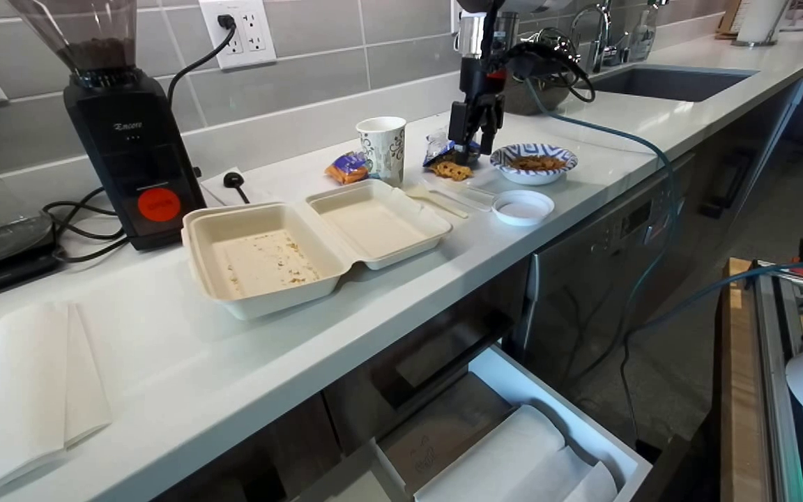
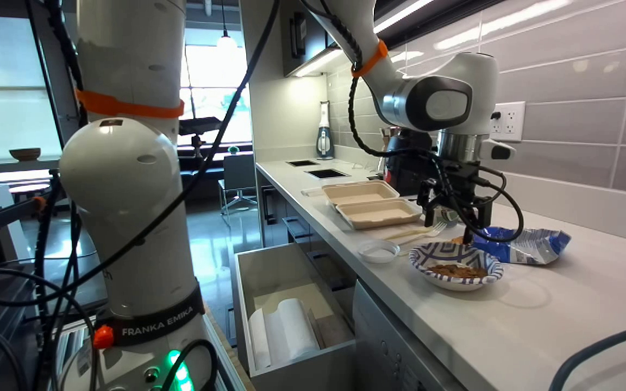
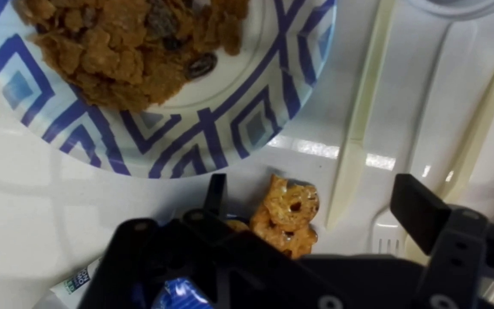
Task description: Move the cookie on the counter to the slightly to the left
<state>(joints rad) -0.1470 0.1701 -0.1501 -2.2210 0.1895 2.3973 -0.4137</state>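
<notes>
In the wrist view the claw (image 3: 317,201) partly hides the cookie (image 3: 284,216); the bowl (image 3: 210,139) is cropped.

That white arm (image 2: 123,206) stands tall at the left of an exterior view, and its forearm (image 2: 361,27) slants down from the top edge to a bent wrist (image 2: 449,103) right of centre. The black gripper (image 2: 448,228) points down there; in the wrist view I see its fingers (image 3: 420,214) spread wide, low in the frame.

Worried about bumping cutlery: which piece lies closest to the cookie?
The pale knife, tapering to a point: in the wrist view it lies right beside the cookie; the fork and third piece are farther off.
</notes>
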